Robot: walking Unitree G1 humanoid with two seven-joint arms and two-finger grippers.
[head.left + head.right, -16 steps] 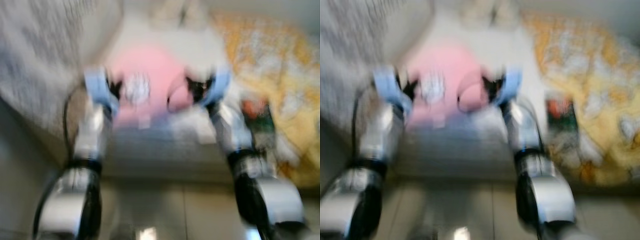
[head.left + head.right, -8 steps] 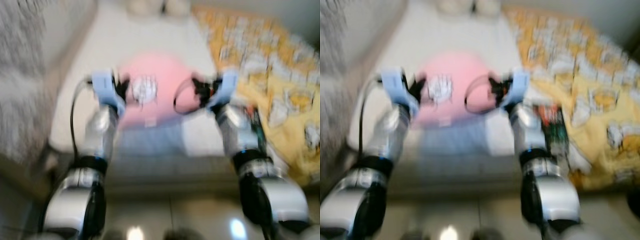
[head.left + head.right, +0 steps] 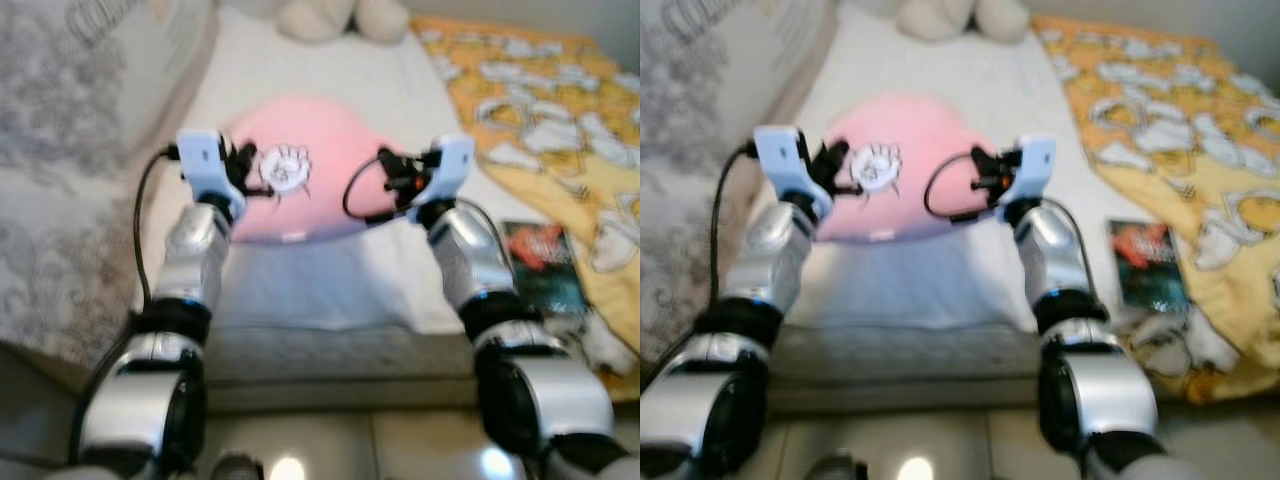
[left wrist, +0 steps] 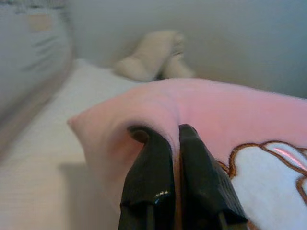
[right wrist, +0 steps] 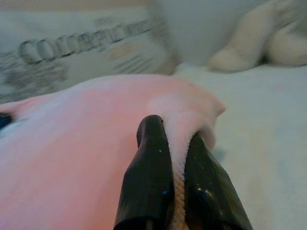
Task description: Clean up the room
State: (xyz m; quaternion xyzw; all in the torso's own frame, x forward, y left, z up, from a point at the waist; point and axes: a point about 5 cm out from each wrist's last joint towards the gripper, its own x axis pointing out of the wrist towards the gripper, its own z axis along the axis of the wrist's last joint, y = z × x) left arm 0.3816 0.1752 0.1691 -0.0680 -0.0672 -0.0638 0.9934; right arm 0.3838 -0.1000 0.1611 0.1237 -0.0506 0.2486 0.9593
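A pink pillow (image 3: 300,185) was held at centre frame above the white bed (image 3: 330,280). The left gripper (image 4: 175,143) and right gripper (image 5: 175,143) each pinched a corner. Carrying it well probably meant moving both evenly, clear of the book (image 3: 540,265) at right.

The supporting surface is a bed (image 3: 330,290) with a white sheet, its near edge facing the robot. Items on or above it:

- Pink pillow (image 3: 300,215) — held up near the middle, bearing a white printed emblem on top.
- Yellow-orange patterned blanket (image 3: 1170,150) — spread along the robot's right side.
- Dark book (image 3: 1148,265) — flat beside the blanket's edge, right of the pillow.
- Cream plush toy (image 3: 330,15) — at the far end.
- Grey patterned cushion (image 3: 70,170) — along the left side.
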